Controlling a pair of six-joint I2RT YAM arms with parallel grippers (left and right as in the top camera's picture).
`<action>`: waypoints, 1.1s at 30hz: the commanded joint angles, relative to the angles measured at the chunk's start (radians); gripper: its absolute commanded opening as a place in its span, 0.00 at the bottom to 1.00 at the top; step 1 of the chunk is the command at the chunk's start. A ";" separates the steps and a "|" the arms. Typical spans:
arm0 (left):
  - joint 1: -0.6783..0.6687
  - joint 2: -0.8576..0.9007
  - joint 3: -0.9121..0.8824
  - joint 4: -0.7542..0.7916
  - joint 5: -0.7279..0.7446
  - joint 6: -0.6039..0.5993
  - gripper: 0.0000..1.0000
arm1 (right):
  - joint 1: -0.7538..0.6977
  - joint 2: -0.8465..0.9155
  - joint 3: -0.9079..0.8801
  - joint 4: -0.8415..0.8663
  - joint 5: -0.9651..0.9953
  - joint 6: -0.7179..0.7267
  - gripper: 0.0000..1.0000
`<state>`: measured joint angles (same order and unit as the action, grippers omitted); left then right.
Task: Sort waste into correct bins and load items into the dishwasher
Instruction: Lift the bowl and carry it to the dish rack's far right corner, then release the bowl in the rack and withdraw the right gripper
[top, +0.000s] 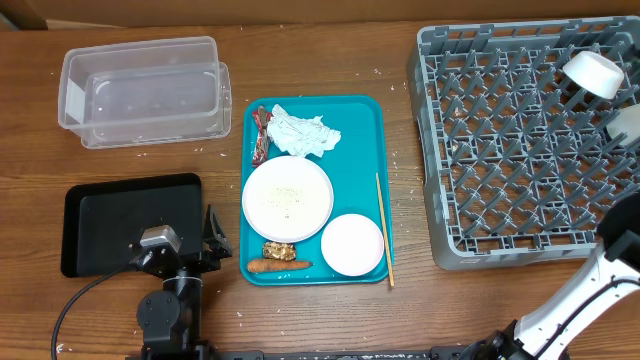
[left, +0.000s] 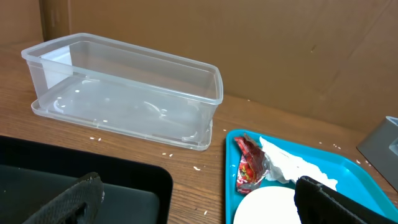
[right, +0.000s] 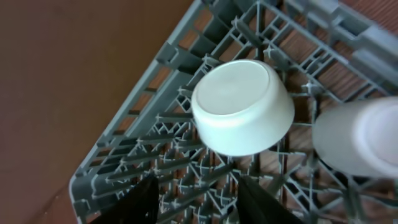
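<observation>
On the teal tray (top: 355, 140) lie a crumpled white napkin (top: 303, 133), a red-and-white wrapper (top: 261, 135), a large white plate (top: 287, 197) with a few rice grains, a white bowl (top: 352, 244), a brown food piece (top: 278, 249), an orange carrot stick (top: 278, 266) and a thin wooden stick (top: 384, 228). My left gripper (top: 215, 240) is open and empty over the right part of the black tray (top: 130, 222); the left wrist view (left: 205, 211) also shows it. My right gripper (right: 199, 205) is open and empty over the grey dish rack (top: 500, 150), higher than an upturned white cup (right: 242, 106).
The clear tub (top: 140, 90) stands empty at the back left and also shows in the left wrist view (left: 124, 93). A second white rounded object (right: 360, 137) sits in the rack beside the cup. Loose rice grains (left: 165, 155) lie scattered on the wooden table.
</observation>
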<state>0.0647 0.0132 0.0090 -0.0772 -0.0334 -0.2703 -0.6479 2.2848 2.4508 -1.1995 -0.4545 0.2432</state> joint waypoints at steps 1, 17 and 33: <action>-0.006 -0.006 -0.003 0.003 0.008 -0.006 1.00 | 0.008 -0.111 0.012 -0.019 0.047 0.037 0.49; -0.007 -0.006 -0.003 0.003 0.008 -0.006 1.00 | 0.171 -0.010 -0.004 0.116 0.439 0.065 0.04; -0.007 -0.006 -0.003 0.003 0.008 -0.006 1.00 | 0.209 0.211 -0.004 0.316 0.519 0.064 0.05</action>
<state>0.0647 0.0132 0.0090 -0.0772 -0.0326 -0.2703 -0.4370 2.4905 2.4439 -0.8921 0.0185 0.3031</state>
